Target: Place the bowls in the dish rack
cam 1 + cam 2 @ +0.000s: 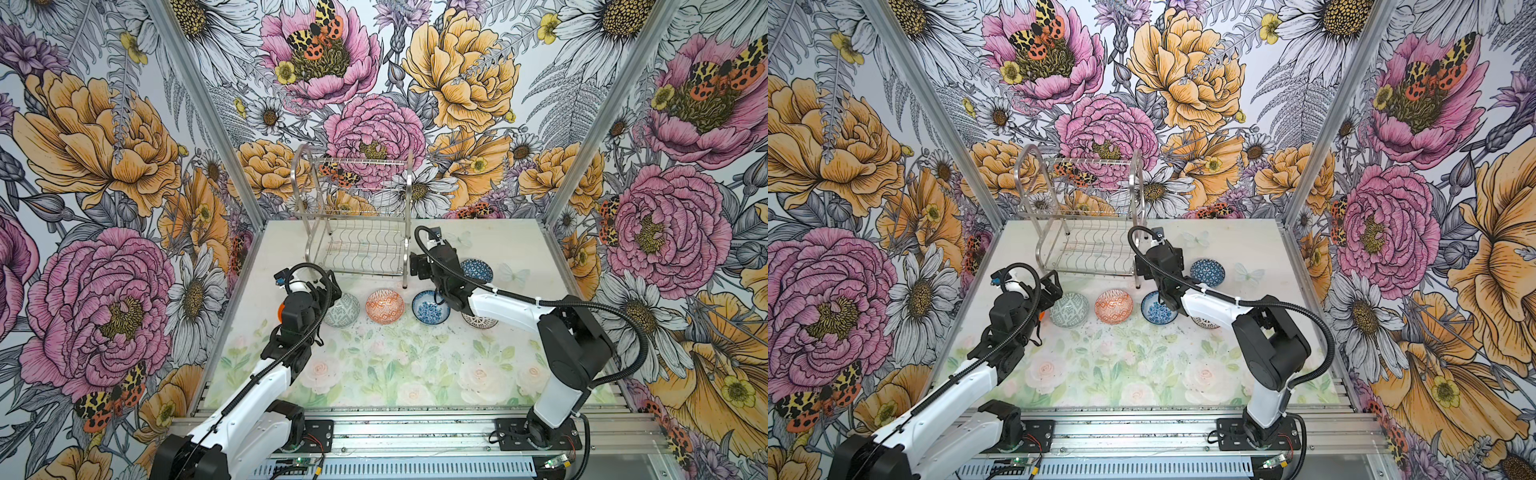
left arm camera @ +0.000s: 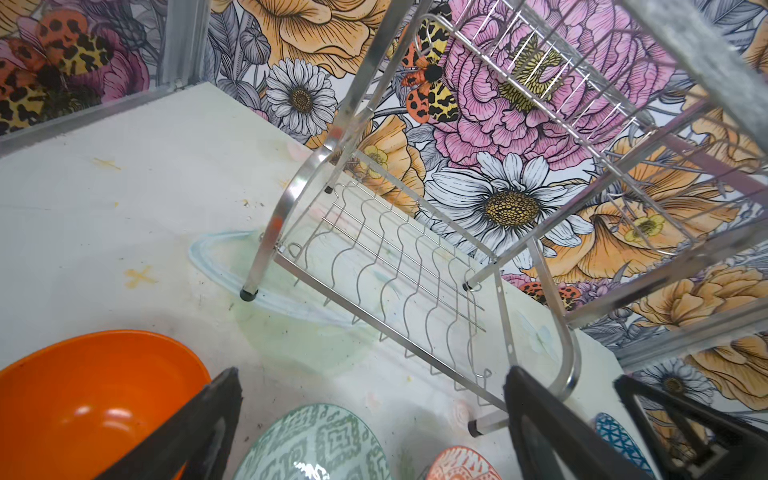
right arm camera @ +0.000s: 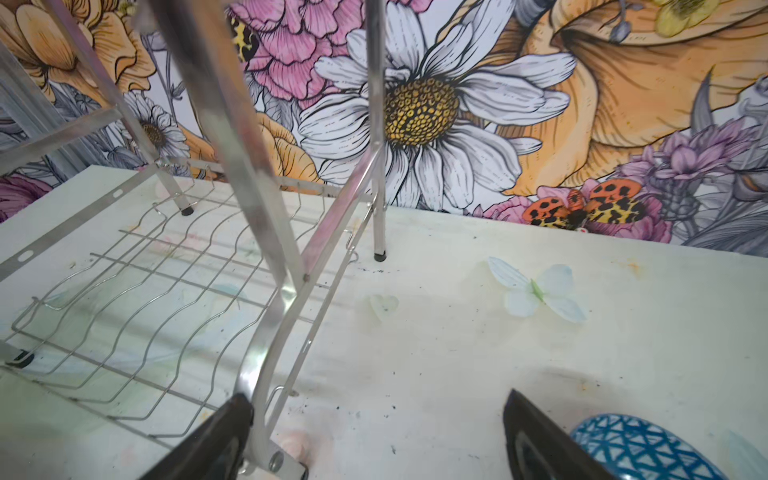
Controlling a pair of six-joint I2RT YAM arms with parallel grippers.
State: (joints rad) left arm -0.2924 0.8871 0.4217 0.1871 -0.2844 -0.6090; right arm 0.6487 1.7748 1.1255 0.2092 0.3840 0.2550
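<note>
Top view: dish rack (image 1: 356,216) upright at the back of the table (image 1: 415,365), long axis side to side, arched ends left and right. In a row before it, mouths up: grey-green bowl (image 1: 341,309), orange-white bowl (image 1: 385,306), blue-white bowl (image 1: 431,307).

Left wrist: my left gripper (image 2: 372,376) spread wide, empty, above the grey-green bowl.

Right wrist: my right gripper (image 3: 378,397) spread, holding nothing; a rack leg just beside one finger.

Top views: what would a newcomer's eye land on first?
The loud floral wallpaper covers every wall. At the back of the table stands the silver dish rack, both tiers empty. In front lies a row: grey-green bowl, orange-white bowl, blue-white bowl.
</note>
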